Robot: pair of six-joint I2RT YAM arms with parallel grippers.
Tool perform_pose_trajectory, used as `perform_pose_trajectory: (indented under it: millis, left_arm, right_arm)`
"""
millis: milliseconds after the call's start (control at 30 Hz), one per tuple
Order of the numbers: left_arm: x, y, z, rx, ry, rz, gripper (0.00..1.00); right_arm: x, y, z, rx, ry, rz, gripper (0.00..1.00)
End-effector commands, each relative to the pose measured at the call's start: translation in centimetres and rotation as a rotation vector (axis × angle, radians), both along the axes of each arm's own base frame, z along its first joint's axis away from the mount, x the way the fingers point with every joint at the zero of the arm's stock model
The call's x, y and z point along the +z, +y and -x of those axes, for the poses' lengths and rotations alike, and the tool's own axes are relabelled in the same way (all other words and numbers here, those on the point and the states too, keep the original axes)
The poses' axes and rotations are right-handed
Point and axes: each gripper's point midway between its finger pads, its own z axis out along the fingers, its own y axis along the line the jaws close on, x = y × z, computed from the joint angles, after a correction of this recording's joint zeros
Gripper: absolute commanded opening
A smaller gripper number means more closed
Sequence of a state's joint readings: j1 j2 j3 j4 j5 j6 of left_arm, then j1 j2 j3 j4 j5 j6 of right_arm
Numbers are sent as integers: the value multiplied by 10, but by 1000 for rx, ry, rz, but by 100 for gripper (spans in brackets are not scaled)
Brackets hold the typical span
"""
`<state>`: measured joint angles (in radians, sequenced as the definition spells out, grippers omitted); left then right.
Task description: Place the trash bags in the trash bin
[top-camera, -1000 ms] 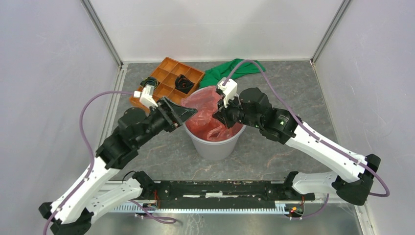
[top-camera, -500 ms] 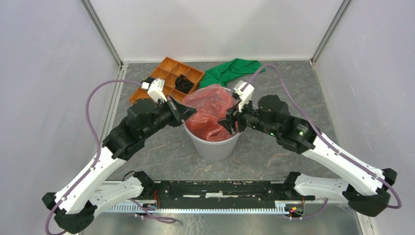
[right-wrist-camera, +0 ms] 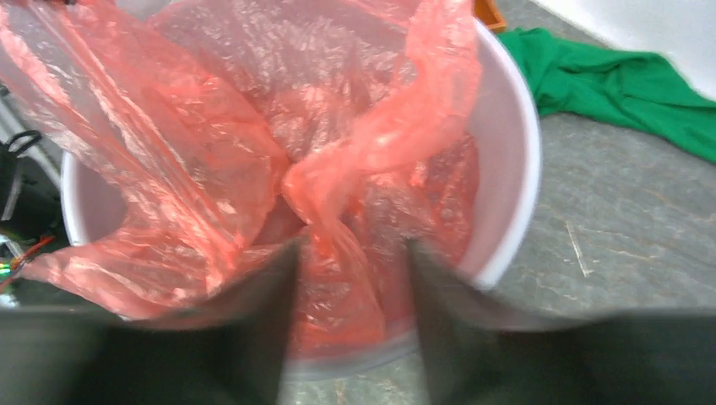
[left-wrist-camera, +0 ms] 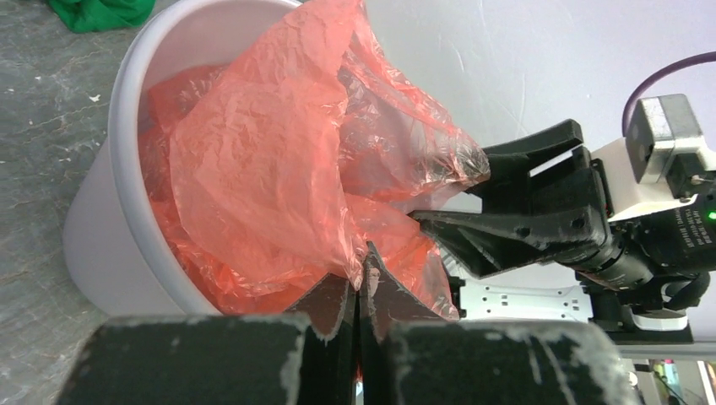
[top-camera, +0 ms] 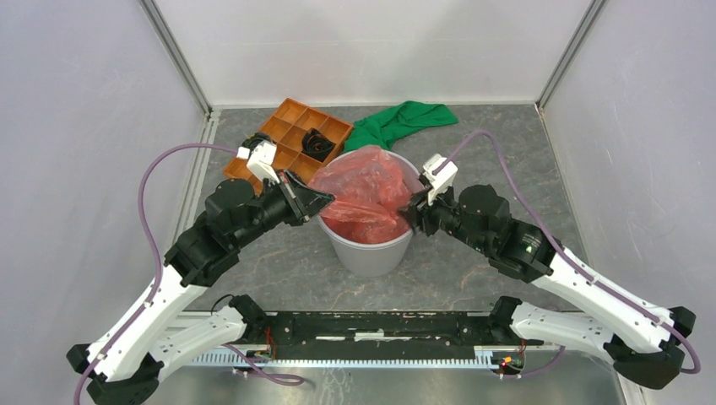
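Observation:
The red-pink trash bag [top-camera: 363, 190] lies loose and crinkled in the round white trash bin [top-camera: 371, 253], bulging above its rim. My left gripper [top-camera: 325, 200] is at the bin's left rim. In the left wrist view it [left-wrist-camera: 365, 266] is shut, pinching an edge of the bag [left-wrist-camera: 253, 152] above the bin [left-wrist-camera: 101, 211]. My right gripper [top-camera: 411, 211] is at the right rim. In the blurred right wrist view it [right-wrist-camera: 353, 245] stands open, fingers apart, with a fold of the bag [right-wrist-camera: 211, 152] hanging between them over the bin [right-wrist-camera: 511, 169].
An orange compartment tray [top-camera: 287, 135] holding a black object [top-camera: 317, 143] sits behind the bin on the left. A green cloth [top-camera: 397, 122] lies at the back, right of the tray. White walls enclose the grey table on three sides.
The left gripper has shut on the bag's edge at the left rim. The right gripper has opened and drawn back rightward to the right rim. The bag now spreads wider over the bin.

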<state>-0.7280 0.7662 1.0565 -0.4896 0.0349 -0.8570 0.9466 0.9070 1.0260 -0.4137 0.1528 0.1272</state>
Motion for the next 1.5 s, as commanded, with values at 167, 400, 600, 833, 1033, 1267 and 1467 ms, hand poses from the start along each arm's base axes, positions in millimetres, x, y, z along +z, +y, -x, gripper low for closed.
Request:
perform_pose_trajectory:
  millis: [167,400,600,833,1033,1267,1467]
  left_arm:
    - [-14,28,-4,30,-37,-293,2]
    - [-32,70,-4,138,-35,-468,2]
    - [-41,85,8,180,-4,-448,2]
    - [-17,88,35,94,-180,-337,2]
    - [-55,73,33,49,-141,-320,2]
    - [-43,59,37,3,-140,-245,5]
    - [-35,59,37,-22,-167,-282,12]
  right_arm:
    - [44,-44,-26,-291,-95,-97,1]
    - [43,-77,-36,-343,-108,153,1]
    - [17,-69,-22,-219,-38,203,0]
    - [0,-105,-25,-408,-44,185,7]
    - [-5,-124,-32,-533,-69,190,19]
    - [31,-81,7,-218,20,32,70]
    - [57,-90,42,-48,-31,45,86]
